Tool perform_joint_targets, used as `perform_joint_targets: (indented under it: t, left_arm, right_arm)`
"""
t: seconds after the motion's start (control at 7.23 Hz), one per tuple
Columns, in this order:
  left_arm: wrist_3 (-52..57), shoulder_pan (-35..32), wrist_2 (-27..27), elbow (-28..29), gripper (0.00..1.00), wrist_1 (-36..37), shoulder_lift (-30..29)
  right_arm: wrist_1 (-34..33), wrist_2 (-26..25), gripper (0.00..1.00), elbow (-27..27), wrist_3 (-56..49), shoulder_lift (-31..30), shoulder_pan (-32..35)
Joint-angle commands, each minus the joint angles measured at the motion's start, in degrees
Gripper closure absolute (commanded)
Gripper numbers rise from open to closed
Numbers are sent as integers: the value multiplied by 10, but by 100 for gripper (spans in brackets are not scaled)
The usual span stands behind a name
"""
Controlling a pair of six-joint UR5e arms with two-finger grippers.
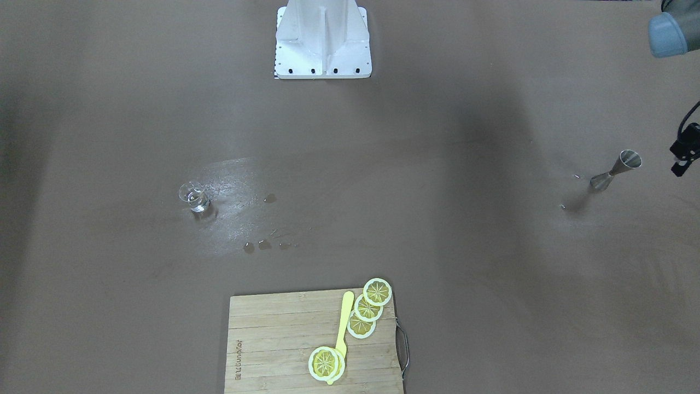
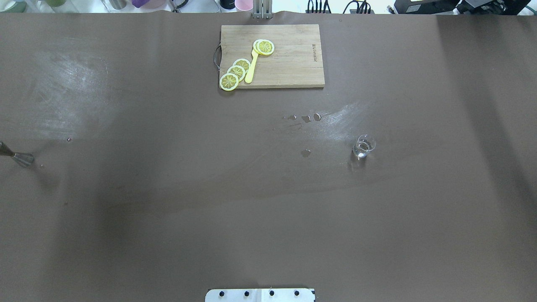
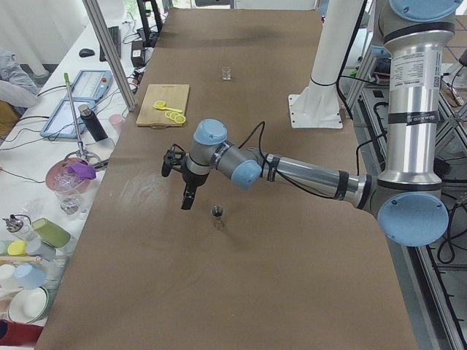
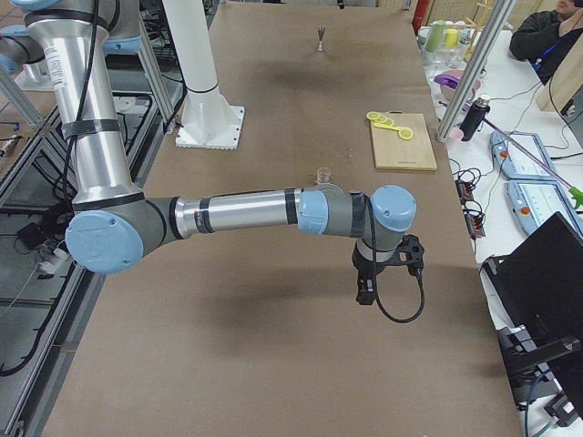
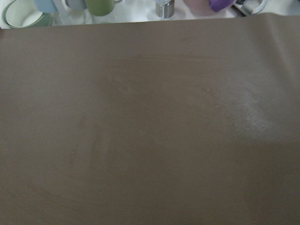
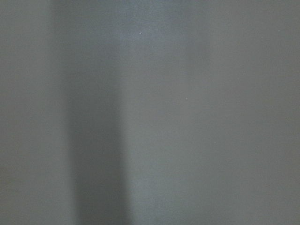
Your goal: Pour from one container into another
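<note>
A small glass beaker with clear liquid in it stands on the brown table; it also shows as the beaker in the right side view. A steel jigger stands upright near the table's left end, cut off as the jigger at the overhead view's edge. My left gripper hangs fingers-down a little beside the jigger, apart from it. My right gripper hangs over bare table, well away from the beaker. Both show only in side views, and they are open.
A wooden cutting board with lemon slices and a yellow utensil lies at the far middle edge. Water drops dot the table between board and beaker. The white robot base stands at my side. Cups and bottles crowd the operators' bench.
</note>
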Motion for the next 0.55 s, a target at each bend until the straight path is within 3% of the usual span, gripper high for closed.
perform_joint_targets:
  t: [0.0, 0.14, 0.41]
  left_arm:
    - [19, -86, -66, 66, 2, 80, 0]
    - [27, -102, -83, 77, 2, 100, 5]
    - [186, -133, -100, 77, 2, 144, 15]
  right_arm:
    - [0, 22, 0, 1, 2, -2, -2]
    - [1, 24, 0, 1, 1, -3, -2]
    - [2, 22, 0, 1, -5, -4, -4]
